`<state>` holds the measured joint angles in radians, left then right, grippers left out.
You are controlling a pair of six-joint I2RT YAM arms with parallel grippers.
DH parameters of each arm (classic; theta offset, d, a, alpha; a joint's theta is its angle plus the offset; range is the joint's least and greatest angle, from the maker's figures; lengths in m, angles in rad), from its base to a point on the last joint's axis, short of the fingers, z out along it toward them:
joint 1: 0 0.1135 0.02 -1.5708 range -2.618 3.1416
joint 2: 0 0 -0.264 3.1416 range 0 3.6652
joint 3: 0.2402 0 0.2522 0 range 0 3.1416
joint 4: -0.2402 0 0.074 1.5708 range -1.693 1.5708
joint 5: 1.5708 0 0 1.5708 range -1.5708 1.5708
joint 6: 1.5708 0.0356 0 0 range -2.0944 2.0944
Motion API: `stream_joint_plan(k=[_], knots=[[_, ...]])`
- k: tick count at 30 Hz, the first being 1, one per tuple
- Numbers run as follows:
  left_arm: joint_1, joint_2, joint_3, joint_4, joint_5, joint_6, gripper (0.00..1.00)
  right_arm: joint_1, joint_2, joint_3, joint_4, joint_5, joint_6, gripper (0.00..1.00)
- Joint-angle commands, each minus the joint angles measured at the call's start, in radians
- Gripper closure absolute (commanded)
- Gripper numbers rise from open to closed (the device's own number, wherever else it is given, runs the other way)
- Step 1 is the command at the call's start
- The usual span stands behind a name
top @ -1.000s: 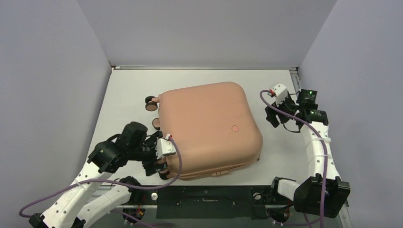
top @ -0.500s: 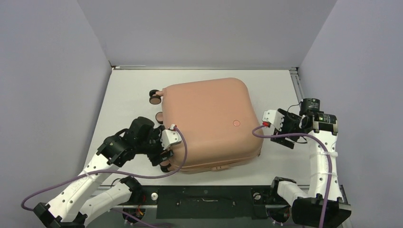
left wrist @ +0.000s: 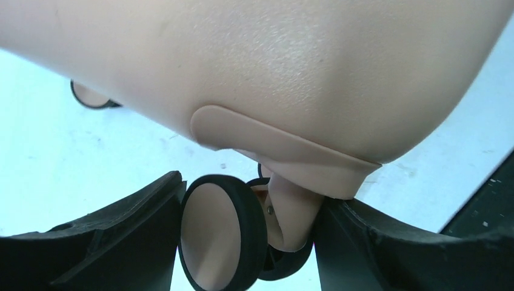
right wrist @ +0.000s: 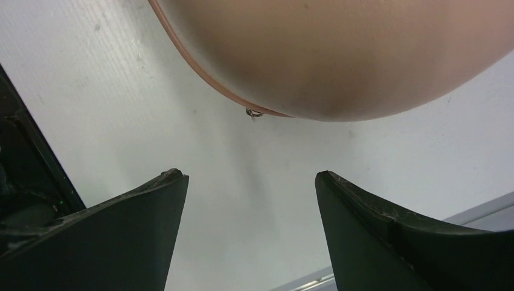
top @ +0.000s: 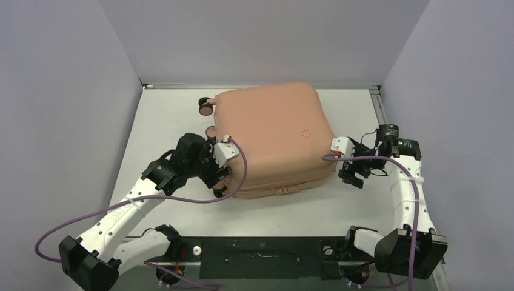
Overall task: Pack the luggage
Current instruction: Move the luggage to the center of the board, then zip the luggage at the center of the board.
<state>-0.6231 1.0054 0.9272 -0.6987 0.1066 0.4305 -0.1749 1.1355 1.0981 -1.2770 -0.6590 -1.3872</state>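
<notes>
The salmon-pink luggage (top: 273,133) lies shut on the white table, its logo dot (top: 306,133) facing up. My left gripper (top: 219,182) is at its near-left corner, shut on a pink-black caster wheel (left wrist: 221,236); the wheel and its stem sit between both fingers under the shell (left wrist: 273,73). My right gripper (top: 350,174) stands open just off the near-right corner, apart from the shell (right wrist: 339,54), with only bare table between its fingers (right wrist: 139,224). A small zipper pull (right wrist: 253,114) hangs at the seam.
Two more caster wheels (top: 206,107) stick out on the luggage's far-left side. Grey walls close the table in at the left, back and right. A metal rail (top: 379,109) runs along the right edge, and a black mounting strip (top: 260,257) lies at the near edge.
The luggage has slid toward the back wall and turned. My left gripper closed on the caster wheel and travelled with it. My right gripper dropped toward the luggage's near-right corner and opened wider.
</notes>
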Motion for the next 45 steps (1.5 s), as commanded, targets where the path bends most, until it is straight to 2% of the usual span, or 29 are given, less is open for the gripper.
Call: stream_joint_plan(k=[1, 3, 8, 14, 17, 20, 22, 24, 27, 31, 34, 39, 45], knots=[[0.198, 0.044, -0.004, 0.116, -0.218, -0.018, 0.97, 0.003, 0.016, -0.033, 0.16, -0.113, 0.098, 0.21], [0.243, 0.056, 0.004, 0.126, -0.167, -0.021, 0.97, 0.003, 0.001, -0.084, 0.267, -0.119, 0.176, 0.21], [0.247, 0.08, 0.002, 0.126, -0.061, -0.061, 0.97, 0.001, -0.071, -0.262, 0.505, -0.192, 0.297, 0.2], [0.247, 0.08, 0.016, 0.113, -0.044, -0.088, 0.97, -0.01, -0.135, -0.441, 0.758, -0.304, 0.461, 0.22], [0.244, 0.071, 0.027, 0.102, -0.021, -0.106, 0.97, -0.012, -0.146, -0.491, 0.878, -0.327, 0.577, 0.26], [0.231, 0.071, 0.029, 0.094, -0.013, -0.117, 0.97, -0.016, -0.159, -0.525, 0.948, -0.322, 0.616, 0.31], [0.219, 0.072, 0.025, 0.093, -0.014, -0.122, 0.97, -0.018, -0.158, -0.539, 0.979, -0.32, 0.626, 0.39], [0.205, 0.075, 0.016, 0.098, -0.019, -0.126, 0.97, -0.018, -0.143, -0.54, 0.979, -0.345, 0.615, 0.56], [0.194, 0.087, 0.008, 0.106, -0.031, -0.13, 0.97, -0.02, -0.093, -0.507, 0.88, -0.412, 0.529, 0.74], [0.19, 0.105, 0.018, 0.101, -0.045, -0.126, 0.97, -0.021, -0.019, -0.441, 0.647, -0.481, 0.302, 0.75], [0.187, 0.115, 0.026, 0.097, -0.053, -0.122, 0.97, -0.029, 0.005, -0.438, 0.58, -0.49, 0.223, 0.73], [0.176, 0.136, 0.026, 0.099, -0.059, -0.119, 0.97, -0.062, -0.028, -0.472, 0.68, -0.504, 0.299, 0.77], [0.166, 0.145, 0.027, 0.101, -0.072, -0.119, 0.97, -0.089, -0.069, -0.513, 0.883, -0.44, 0.484, 0.93]])
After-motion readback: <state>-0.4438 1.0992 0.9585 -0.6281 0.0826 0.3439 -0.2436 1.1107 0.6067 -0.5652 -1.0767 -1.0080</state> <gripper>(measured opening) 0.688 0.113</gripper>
